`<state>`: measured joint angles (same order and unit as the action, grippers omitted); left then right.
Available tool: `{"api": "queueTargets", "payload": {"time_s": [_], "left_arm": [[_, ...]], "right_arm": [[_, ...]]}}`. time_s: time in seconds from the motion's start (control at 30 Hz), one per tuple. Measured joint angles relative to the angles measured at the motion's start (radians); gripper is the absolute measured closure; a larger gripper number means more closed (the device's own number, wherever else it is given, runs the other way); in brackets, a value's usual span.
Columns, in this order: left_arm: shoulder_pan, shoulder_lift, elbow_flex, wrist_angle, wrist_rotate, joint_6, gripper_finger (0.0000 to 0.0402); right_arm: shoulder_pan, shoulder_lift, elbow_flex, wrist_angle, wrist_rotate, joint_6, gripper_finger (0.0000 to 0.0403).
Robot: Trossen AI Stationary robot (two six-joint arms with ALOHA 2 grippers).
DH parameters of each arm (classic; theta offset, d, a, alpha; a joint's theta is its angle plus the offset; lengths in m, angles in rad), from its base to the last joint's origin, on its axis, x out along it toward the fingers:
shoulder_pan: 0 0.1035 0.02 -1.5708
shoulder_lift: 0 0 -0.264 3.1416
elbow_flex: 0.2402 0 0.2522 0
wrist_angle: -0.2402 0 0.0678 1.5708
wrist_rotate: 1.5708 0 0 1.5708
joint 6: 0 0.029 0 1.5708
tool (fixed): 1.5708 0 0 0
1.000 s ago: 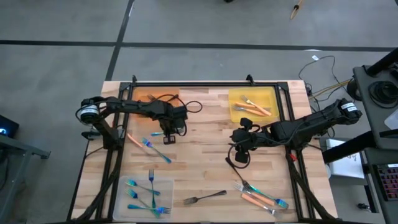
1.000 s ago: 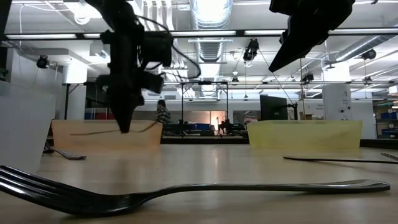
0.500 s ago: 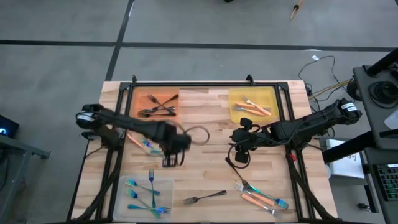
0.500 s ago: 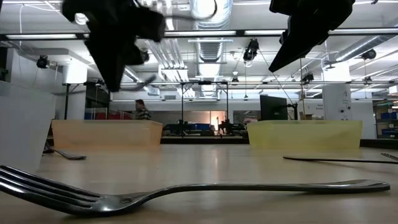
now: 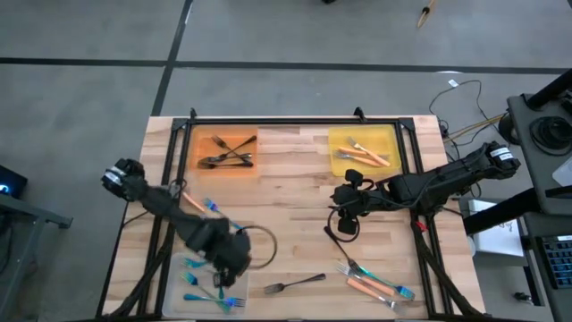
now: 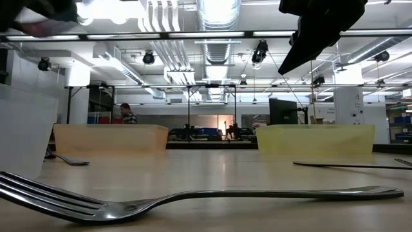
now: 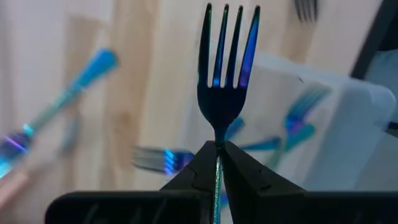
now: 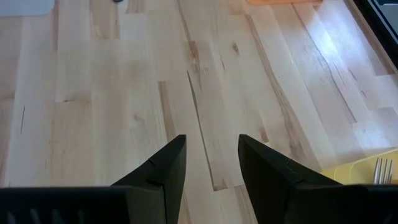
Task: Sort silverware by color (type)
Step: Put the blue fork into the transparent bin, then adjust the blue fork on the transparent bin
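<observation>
The table (image 5: pixel 295 192) carries three trays, each partly filled. The orange tray (image 5: pixel 201 143) at the far left holds the grey forks (image 5: pixel 225 154); the yellow tray (image 5: pixel 340 139) at the far right holds orange-handled pieces (image 5: pixel 365 155); the clear tray (image 5: pixel 174 291) at the near left holds several blue forks (image 5: pixel 201 279).

Left to sort, by my reading: a grey fork (image 5: pixel 293 285) near the front edge, a mixed cluster (image 5: pixel 375 281) at the near right, and an orange piece with a blue one (image 5: pixel 198 205) at the left.

The left gripper (image 7: pixel 219 149), over the clear tray, is clamped on a blue fork (image 7: pixel 227 68). The right gripper (image 8: pixel 211 152) hangs parted and empty over mid-table.
</observation>
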<state>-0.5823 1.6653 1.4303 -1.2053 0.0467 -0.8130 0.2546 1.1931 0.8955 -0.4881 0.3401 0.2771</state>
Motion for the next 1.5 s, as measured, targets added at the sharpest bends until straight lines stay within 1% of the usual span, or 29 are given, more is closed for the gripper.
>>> {"api": "queueTargets", "payload": {"time_s": [0.1,0.2,0.33,0.5,0.57,0.67,0.77,0.87,0.93,0.97,1.03,1.13,1.2,1.23,1.3,1.5], "left_arm": [[-0.077,0.000,0.000,0.000,0.009,-0.118,0.0395],[-0.135,0.000,-0.015,0.013,0.020,-0.185,0.0394],[-0.176,0.005,-0.058,0.071,0.024,-0.195,0.0387],[-0.185,0.013,-0.135,0.196,0.137,-0.192,0.0366],[-0.188,0.016,-0.161,0.227,0.160,-0.199,0.0356],[-0.190,0.015,-0.173,0.256,0.145,-0.227,0.0340],[-0.192,0.013,-0.174,0.266,0.067,-0.294,0.0326],[-0.192,0.013,-0.171,0.267,-0.016,-0.416,0.0315],[-0.192,0.013,-0.180,0.274,-0.041,-0.548,0.0308],[-0.194,0.013,-0.190,0.274,-0.053,-0.644,0.0304],[-0.206,0.013,-0.214,0.275,-0.110,-0.879,0.0296],[-0.240,0.013,-0.239,0.302,-0.258,-1.210,0.0283],[-0.258,0.013,-0.253,0.308,-0.329,-1.357,0.0274],[-0.262,0.013,-0.259,0.319,-0.343,-1.397,0.0269],[-0.263,0.013,-0.272,0.345,-0.342,-1.430,0.0263],[-0.263,0.013,-0.267,0.335,-0.273,-1.433,0.0252]], "right_arm": [[0.000,0.000,0.000,0.000,0.000,0.000,0.0266],[0.000,0.000,0.000,0.000,0.000,0.000,0.0266],[0.000,0.000,0.000,0.000,0.000,0.000,0.0266],[0.000,0.000,0.000,0.000,0.000,0.000,0.0266],[0.000,0.000,0.000,0.000,0.000,0.000,0.0266],[0.000,0.000,0.000,0.000,0.000,0.000,0.0266],[0.000,0.000,0.000,0.000,0.000,0.000,0.0266],[0.000,0.000,0.000,0.000,0.000,0.000,0.0266],[0.000,0.000,0.000,0.000,0.000,0.000,0.0266],[0.000,0.000,0.000,0.000,0.000,0.000,0.0266],[0.000,0.000,0.000,0.000,0.000,0.000,0.0266],[0.000,0.000,0.000,0.000,0.000,0.000,0.0266],[0.000,0.000,0.000,0.000,0.000,0.000,0.0266],[0.000,0.000,0.000,0.000,0.000,0.000,0.0266],[0.000,0.000,0.000,0.000,0.000,0.000,0.0266],[0.000,0.000,0.000,0.000,0.000,0.000,0.0266]]}}
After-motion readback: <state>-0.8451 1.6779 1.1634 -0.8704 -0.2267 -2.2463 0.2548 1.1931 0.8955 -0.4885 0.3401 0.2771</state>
